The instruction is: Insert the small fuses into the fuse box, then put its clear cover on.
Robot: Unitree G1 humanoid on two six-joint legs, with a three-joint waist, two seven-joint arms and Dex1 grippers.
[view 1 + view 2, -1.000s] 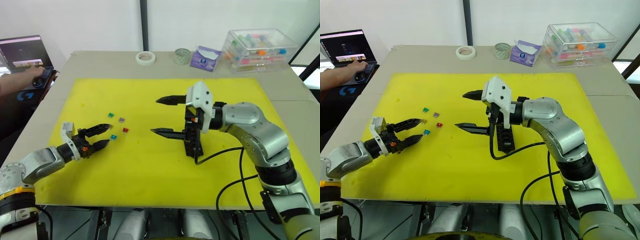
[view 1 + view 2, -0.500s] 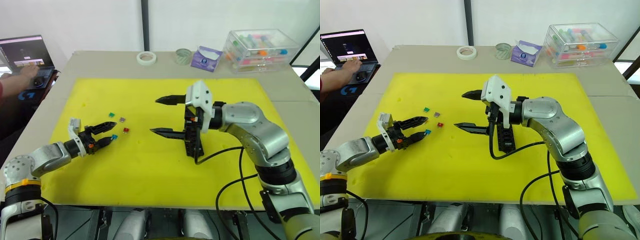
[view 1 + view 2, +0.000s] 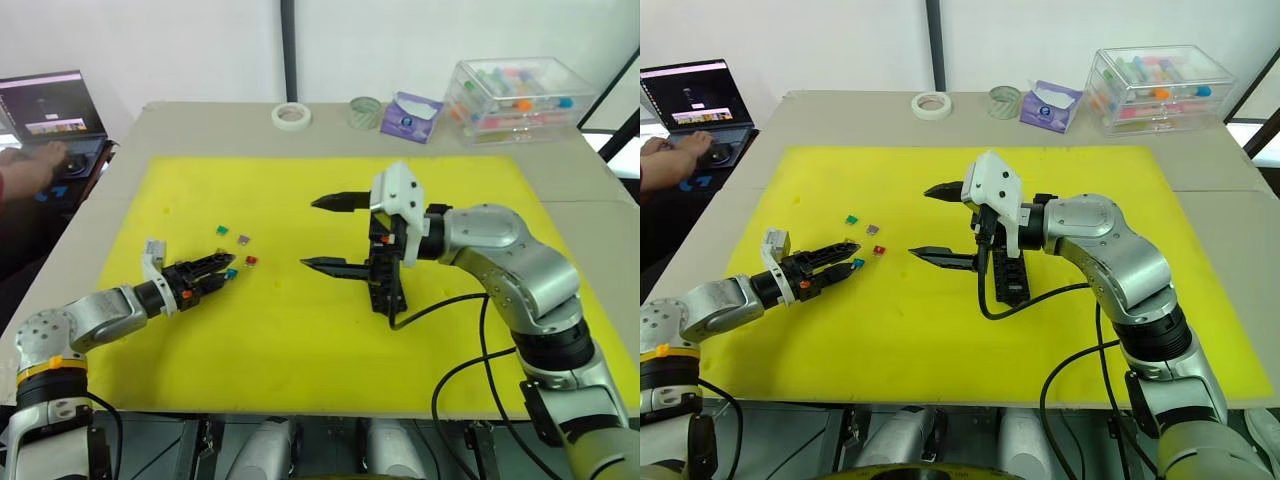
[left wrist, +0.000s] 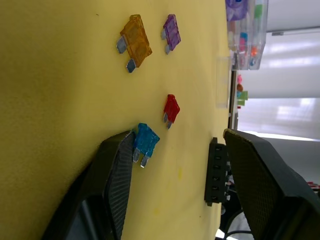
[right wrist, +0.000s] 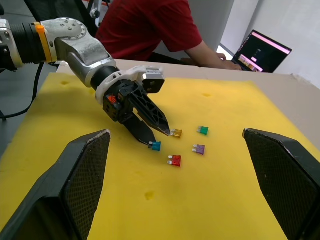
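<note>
Small fuses lie on the left part of the yellow mat (image 3: 300, 340): green (image 3: 221, 229), pinkish-purple (image 3: 243, 240), red (image 3: 251, 260), blue (image 3: 230, 273) and orange (image 4: 135, 40). My left gripper (image 3: 226, 267) is open, low over the mat, with one fingertip (image 4: 125, 142) touching the blue fuse. The black fuse box (image 3: 385, 270) rests mid-mat. My right gripper (image 3: 309, 232) hovers just left of it, open wide and holding nothing. A faint transparent rectangle (image 4: 221, 82) beyond the fuses may be the clear cover.
Along the table's far edge are a tape roll (image 3: 291, 115), a glass jar (image 3: 366, 112), a purple pack (image 3: 410, 115) and a large clear storage case (image 3: 520, 95). A person's hand (image 3: 25, 170) is at a laptop (image 3: 45, 110), far left. A black cable (image 3: 440, 310) trails on the mat.
My left gripper has slid forward to the blue fuse and its fingers have narrowed. The right arm and fuse box have not moved. The person's hand shifted at the laptop.
</note>
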